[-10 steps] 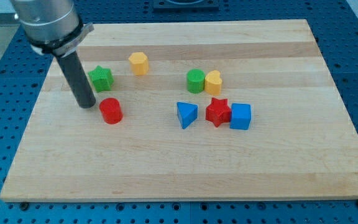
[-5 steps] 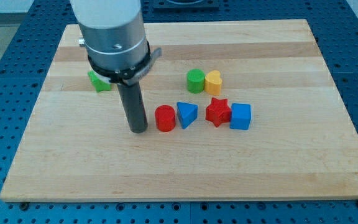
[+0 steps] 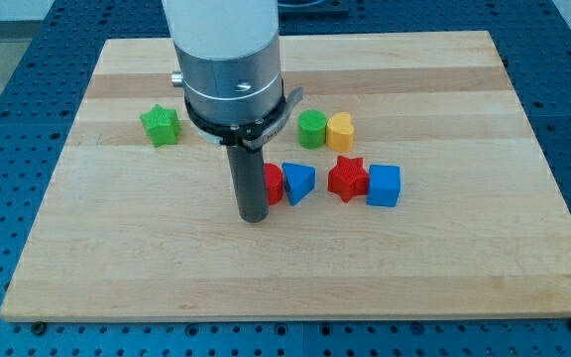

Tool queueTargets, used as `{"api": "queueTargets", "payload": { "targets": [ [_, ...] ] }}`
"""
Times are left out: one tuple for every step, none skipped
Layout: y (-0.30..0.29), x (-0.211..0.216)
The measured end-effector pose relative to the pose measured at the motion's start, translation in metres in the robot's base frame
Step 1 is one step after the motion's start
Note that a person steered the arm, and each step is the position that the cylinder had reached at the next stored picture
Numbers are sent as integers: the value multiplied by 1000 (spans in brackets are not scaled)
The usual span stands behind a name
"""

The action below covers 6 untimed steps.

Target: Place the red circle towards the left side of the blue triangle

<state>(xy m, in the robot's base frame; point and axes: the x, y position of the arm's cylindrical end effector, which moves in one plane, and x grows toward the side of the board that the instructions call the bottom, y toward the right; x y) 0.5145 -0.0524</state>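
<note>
Tip (image 3: 254, 217) upright, touching red circle (image 3: 274, 184) beside blue triangle (image 3: 299, 182).

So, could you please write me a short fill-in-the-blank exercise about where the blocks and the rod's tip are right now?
1. The red circle touches the blue triangle on the triangle's ____ side in the view.
2. My tip sits just to the view's left of the ____ circle.
3. The red star lies between the blue triangle and the blue ____.
4. The yellow heart stands right beside the ____ circle.

Missing words: left; red; cube; green
</note>
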Motion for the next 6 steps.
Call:
{"api": "queueTargets", "payload": {
  "targets": [
    [0,2],
    [-6,2],
    [-65,23],
    [-119,16],
    [-130,-37],
    [-123,-74]
  ]
}}
